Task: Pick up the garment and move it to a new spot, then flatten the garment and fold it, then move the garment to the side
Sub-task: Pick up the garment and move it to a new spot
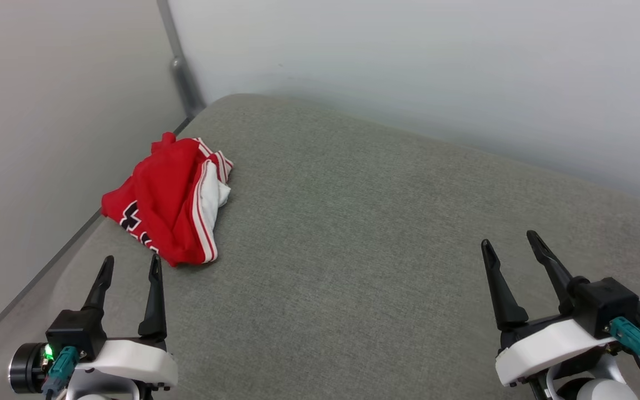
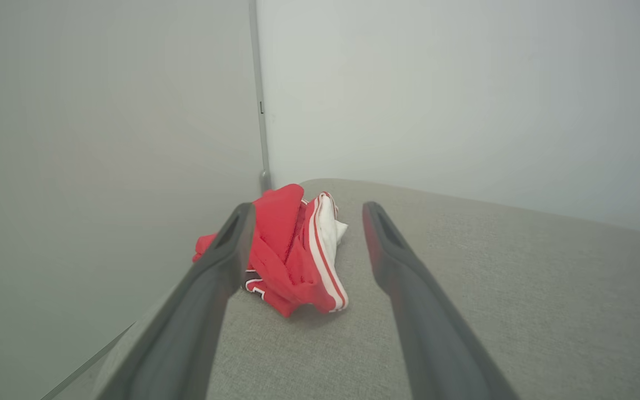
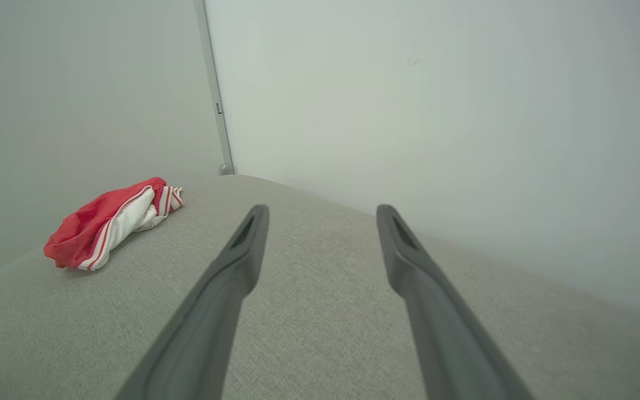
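Now both pairs of fingers stand open and empty: left gripper (image 1: 133, 258) near the garment (image 1: 167, 200), right gripper (image 1: 508, 238) well apart from it. The garment lies crumpled on the grey padded surface (image 1: 353, 250), wall (image 1: 31, 139) just beside it; a shallow pinch may slip off.

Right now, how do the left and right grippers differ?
The left gripper sits just short of the crumpled garment; the right gripper is far across the grey cushion from it. The left gripper's fingers frame the garment in its wrist view; the right gripper's view has it off to one side. Both are open and empty.
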Robot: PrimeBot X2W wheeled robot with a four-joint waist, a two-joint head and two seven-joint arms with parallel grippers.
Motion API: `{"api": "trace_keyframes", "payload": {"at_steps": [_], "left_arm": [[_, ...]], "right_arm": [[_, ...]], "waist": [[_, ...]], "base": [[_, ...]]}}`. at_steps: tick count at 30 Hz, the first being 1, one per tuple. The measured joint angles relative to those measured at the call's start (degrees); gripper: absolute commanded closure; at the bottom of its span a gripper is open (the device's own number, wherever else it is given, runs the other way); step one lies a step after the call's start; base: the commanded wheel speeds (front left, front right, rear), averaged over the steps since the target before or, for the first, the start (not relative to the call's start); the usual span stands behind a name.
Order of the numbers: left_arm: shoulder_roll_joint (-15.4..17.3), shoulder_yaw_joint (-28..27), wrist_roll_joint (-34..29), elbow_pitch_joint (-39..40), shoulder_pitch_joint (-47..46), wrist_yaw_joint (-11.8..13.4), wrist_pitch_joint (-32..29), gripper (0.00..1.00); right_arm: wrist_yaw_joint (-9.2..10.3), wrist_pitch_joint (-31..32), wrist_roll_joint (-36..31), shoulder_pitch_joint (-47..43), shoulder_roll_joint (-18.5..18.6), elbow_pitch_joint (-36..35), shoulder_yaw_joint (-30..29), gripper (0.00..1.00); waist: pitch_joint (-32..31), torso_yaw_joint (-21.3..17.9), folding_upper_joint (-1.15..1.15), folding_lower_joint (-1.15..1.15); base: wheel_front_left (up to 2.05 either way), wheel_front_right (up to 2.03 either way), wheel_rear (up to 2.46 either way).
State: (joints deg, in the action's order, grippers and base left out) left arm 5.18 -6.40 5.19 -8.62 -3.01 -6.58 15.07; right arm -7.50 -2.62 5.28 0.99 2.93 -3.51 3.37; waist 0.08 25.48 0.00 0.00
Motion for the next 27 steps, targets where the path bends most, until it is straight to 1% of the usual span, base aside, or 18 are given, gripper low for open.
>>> {"api": "trace_keyframes", "payload": {"at_steps": [6,12,19,22,24,27], "left_arm": [[0.14,-1.05,-0.51,0.18,0.25,0.00,0.00,0.00],[0.48,-1.57,-0.99,-0.09,0.14,-0.01,0.00,0.00],[1.62,-2.05,-1.23,-2.59,-4.05,-0.05,0.00,0.00],[3.08,-1.90,-0.42,-6.12,-7.93,-0.31,-0.01,0.00],[4.03,-2.15,1.07,-8.84,-11.19,-0.35,-1.27,0.00],[6.26,-2.70,3.36,-12.12,-16.58,-0.51,-5.06,0.00]], "right_arm": [[0.00,0.49,0.05,0.55,-0.01,-0.33,0.25,0.00],[0.00,1.00,-0.07,1.29,-0.01,-0.90,0.64,0.00],[0.00,2.23,-1.26,2.65,-0.01,-2.13,0.74,0.00],[0.00,3.14,-1.97,3.90,-0.02,-3.19,0.63,0.00],[0.00,3.67,-2.44,4.71,-0.02,-3.98,0.49,0.00],[0.00,4.16,-3.00,6.12,-0.02,-5.03,0.49,0.00]], "waist": [[0.49,2.86,0.00,0.00],[1.58,3.61,0.00,0.00],[3.99,2.74,0.00,0.00],[5.79,1.91,0.00,0.00],[7.18,1.20,0.00,0.00],[9.58,-0.16,0.00,0.00]], "base": [[0.00,0.00,0.00],[0.00,0.00,0.00],[0.00,0.00,0.00],[0.00,0.00,0.00],[0.00,0.00,0.00],[0.00,0.00,0.00]]}}
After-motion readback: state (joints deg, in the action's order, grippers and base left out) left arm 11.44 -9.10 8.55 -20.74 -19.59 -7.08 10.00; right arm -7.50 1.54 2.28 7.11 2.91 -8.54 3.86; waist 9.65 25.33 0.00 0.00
